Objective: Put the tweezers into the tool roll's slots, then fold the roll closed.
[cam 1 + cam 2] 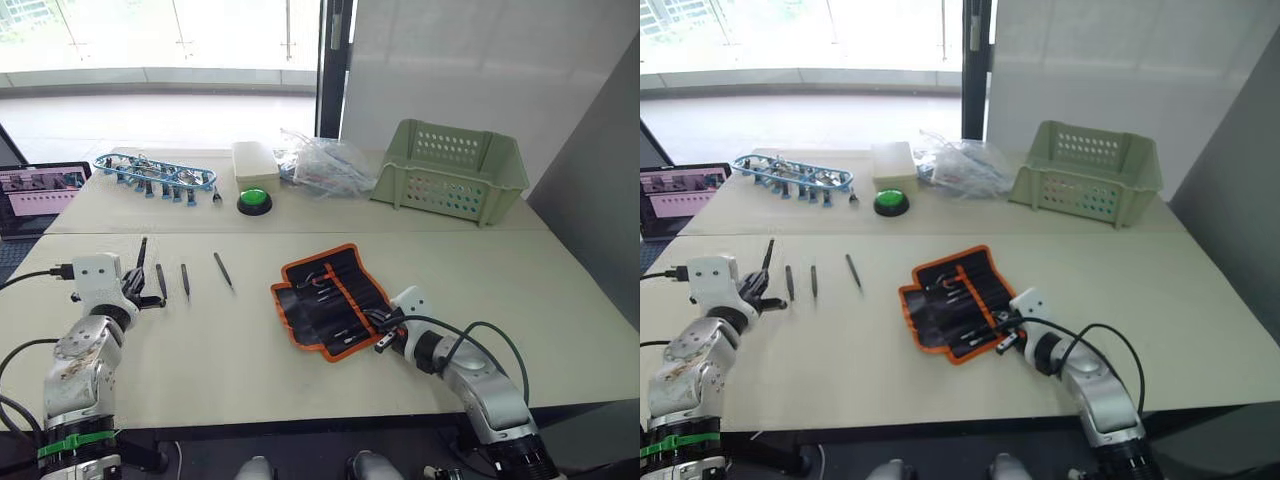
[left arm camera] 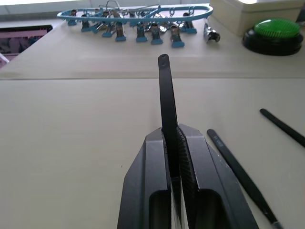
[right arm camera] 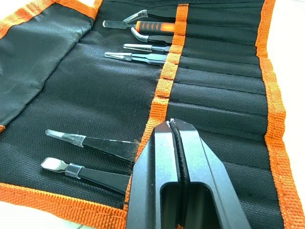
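The tool roll [image 1: 330, 298] lies open on the table, black with orange edging. Several tools [image 3: 143, 47] sit in its slots [image 3: 219, 86] with their ends out to the left of the orange middle strip [image 3: 164, 81]. My right gripper [image 1: 384, 321] is shut, its tips [image 3: 170, 125] down on the roll by that strip. My left gripper [image 1: 135, 287] is shut on one black tweezer [image 2: 166, 90], which sticks up out of the fingers. Three more tweezers [image 1: 161, 282] [image 1: 185, 279] [image 1: 223, 270] lie on the table just right of that gripper.
A pale green basket [image 1: 450, 170] stands at the back right. Crumpled plastic bags [image 1: 325, 165], a white box [image 1: 255, 160], a green button [image 1: 254, 200] and a blue clip hanger [image 1: 155, 175] line the far table. A screen [image 1: 40, 190] sits at the left edge.
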